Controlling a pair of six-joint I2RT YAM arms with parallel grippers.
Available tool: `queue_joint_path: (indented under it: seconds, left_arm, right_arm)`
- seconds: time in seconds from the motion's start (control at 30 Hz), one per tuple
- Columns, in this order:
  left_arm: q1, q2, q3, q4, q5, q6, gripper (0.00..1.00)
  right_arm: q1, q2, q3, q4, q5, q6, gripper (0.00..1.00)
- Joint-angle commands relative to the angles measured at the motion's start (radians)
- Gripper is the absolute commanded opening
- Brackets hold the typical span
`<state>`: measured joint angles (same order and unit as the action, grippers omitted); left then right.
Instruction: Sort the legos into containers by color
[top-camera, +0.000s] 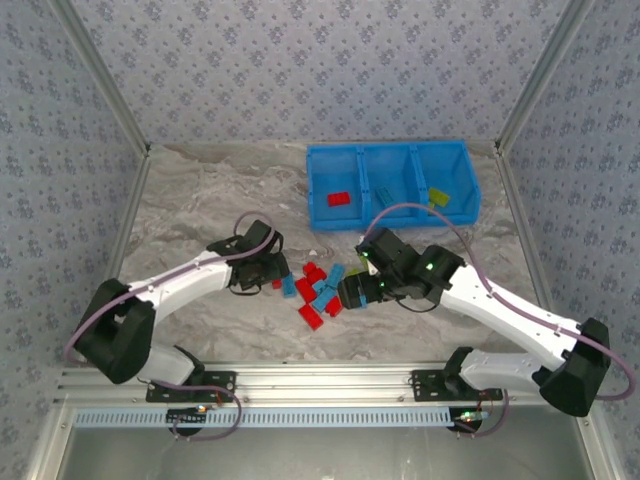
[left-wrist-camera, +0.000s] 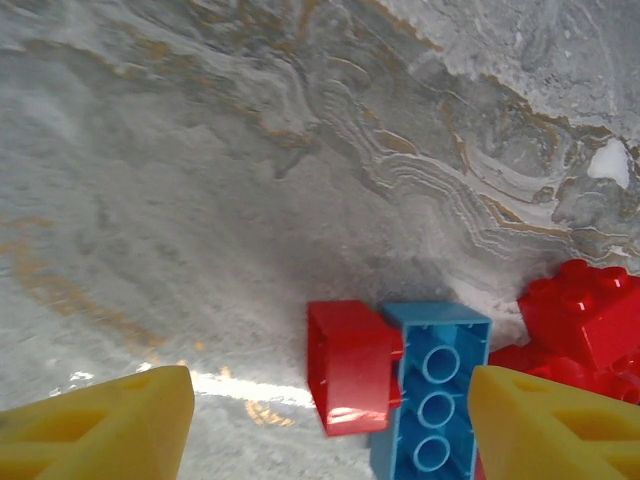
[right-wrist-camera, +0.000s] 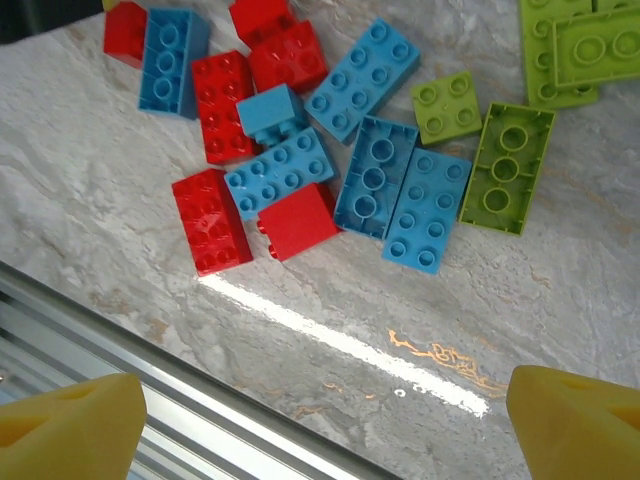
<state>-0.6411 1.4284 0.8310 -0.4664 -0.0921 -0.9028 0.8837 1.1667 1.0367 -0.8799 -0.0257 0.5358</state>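
Red, light blue and yellow-green legos lie in a loose pile (top-camera: 315, 290) at the table's middle. The blue containers (top-camera: 392, 152) stand at the back, holding a red lego (top-camera: 338, 199) on the left, a blue one (top-camera: 385, 195) in the middle and a yellow-green one (top-camera: 440, 197) on the right. My left gripper (left-wrist-camera: 330, 430) is low and open at the pile's left edge. A small red brick (left-wrist-camera: 350, 365) and an upturned blue brick (left-wrist-camera: 432, 400) lie between its fingers; the right finger (left-wrist-camera: 550, 425) is close beside the blue brick. My right gripper (right-wrist-camera: 325, 430) hangs open over bare table, near the pile (right-wrist-camera: 300, 150).
A metal rail (right-wrist-camera: 120, 335) runs along the table's near edge, just below the right gripper. Yellow-green bricks (right-wrist-camera: 507, 167) lie on the pile's right side. Frame posts and patterned walls close in the table's sides and back.
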Motion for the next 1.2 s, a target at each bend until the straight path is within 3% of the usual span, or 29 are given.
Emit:
queue_joint_path:
  seconds: [0.0, 0.27, 0.6, 0.7, 0.87, 1.07, 1.17]
  left_arm:
    - [0.008, 0.036, -0.004, 0.077, 0.049, 0.002, 0.69]
    - [0.009, 0.072, -0.032, 0.051, 0.012, -0.005, 0.4]
    - [0.01, 0.019, -0.092, 0.057, 0.014, -0.009, 0.15]
    - [0.005, -0.053, -0.063, 0.032, 0.038, 0.018, 0.12]
    - [-0.09, -0.16, 0.101, 0.02, 0.008, 0.077, 0.12]
    - [-0.162, 0.047, 0.378, 0.125, 0.002, 0.176, 0.12]
    - [-0.159, 0.213, 0.542, 0.129, -0.065, 0.214, 0.12]
  right_arm:
    - [0.015, 0.024, 0.008, -0.026, 0.021, 0.014, 0.95]
    - [0.023, 0.068, 0.026, -0.034, 0.034, 0.005, 0.95]
    - [0.027, 0.099, 0.058, -0.037, 0.041, -0.002, 0.95]
    - [0.031, 0.083, 0.068, -0.025, 0.065, 0.005, 0.95]
    - [0.035, -0.008, 0.059, 0.066, 0.117, 0.017, 0.96]
    - [0.033, -0.167, 0.002, 0.23, 0.237, -0.008, 1.0]
    - [0.028, -0.226, -0.025, 0.275, 0.305, -0.021, 1.0]
